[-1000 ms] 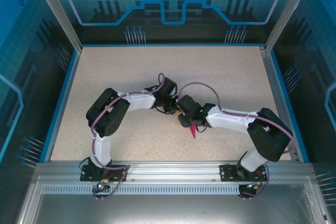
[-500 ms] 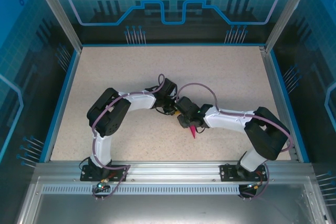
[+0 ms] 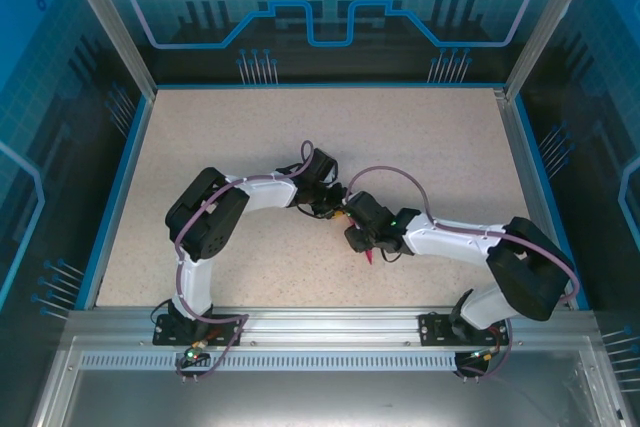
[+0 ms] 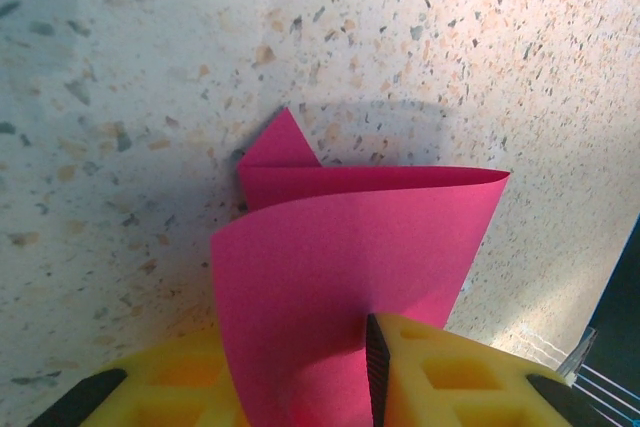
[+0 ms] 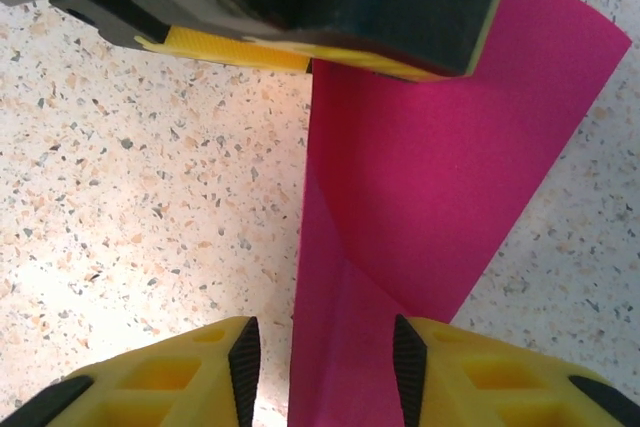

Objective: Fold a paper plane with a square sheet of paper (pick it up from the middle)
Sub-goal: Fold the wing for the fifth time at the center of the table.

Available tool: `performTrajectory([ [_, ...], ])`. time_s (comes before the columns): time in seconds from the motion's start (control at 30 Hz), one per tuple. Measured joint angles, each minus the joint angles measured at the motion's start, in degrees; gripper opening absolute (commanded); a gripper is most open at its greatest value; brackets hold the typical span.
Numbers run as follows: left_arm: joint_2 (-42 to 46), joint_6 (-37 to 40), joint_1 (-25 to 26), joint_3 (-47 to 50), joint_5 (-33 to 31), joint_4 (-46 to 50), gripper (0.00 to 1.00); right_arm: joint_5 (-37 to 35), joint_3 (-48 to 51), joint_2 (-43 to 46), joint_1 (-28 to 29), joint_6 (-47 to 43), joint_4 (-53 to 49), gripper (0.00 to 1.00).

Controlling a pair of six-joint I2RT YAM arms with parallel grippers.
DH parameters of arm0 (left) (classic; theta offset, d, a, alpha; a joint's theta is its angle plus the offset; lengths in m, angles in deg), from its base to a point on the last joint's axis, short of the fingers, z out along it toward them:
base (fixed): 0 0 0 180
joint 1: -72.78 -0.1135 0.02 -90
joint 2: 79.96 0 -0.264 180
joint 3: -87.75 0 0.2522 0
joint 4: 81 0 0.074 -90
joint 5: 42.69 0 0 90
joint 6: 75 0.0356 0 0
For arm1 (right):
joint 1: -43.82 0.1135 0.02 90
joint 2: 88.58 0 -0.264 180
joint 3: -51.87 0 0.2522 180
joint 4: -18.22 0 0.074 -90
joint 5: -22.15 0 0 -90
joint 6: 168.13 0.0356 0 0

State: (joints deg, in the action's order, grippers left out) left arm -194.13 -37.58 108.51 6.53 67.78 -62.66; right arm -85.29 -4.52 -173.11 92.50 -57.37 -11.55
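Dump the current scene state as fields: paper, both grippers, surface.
object: folded pink paper, layered and curved, with a triangular flap poking out at its far end
left gripper: closed on the paper, which fills the gap between its fingers
right gripper: open, fingers straddling the paper, with a gap on one side
arms: wrists close together at mid-table
surface: speckled table
fold status: plane not finished

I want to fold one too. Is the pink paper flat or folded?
Folded. The paper doubles over itself in layers, with a triangular corner poking out behind.
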Motion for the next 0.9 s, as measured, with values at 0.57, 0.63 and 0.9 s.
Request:
performTrajectory([
  [0.57, 0.0, 0.0, -0.1, 0.0, 0.4, -0.3, 0.31, -5.0, 0.0, -4.2, 1.2, -0.2, 0.6, 0.14],
  [0.63, 0.0, 0.0, -0.1, 0.0, 0.4, -0.3, 0.31, -4.9, 0.0, -4.2, 1.2, -0.2, 0.7, 0.11],
  [0.9, 1.8, -0.1, -0.7, 0.7, 0.3, -0.4, 0.36, 2.4, 3.6, -2.3, -1.9, 0.0, 5.8, 0.07],
])
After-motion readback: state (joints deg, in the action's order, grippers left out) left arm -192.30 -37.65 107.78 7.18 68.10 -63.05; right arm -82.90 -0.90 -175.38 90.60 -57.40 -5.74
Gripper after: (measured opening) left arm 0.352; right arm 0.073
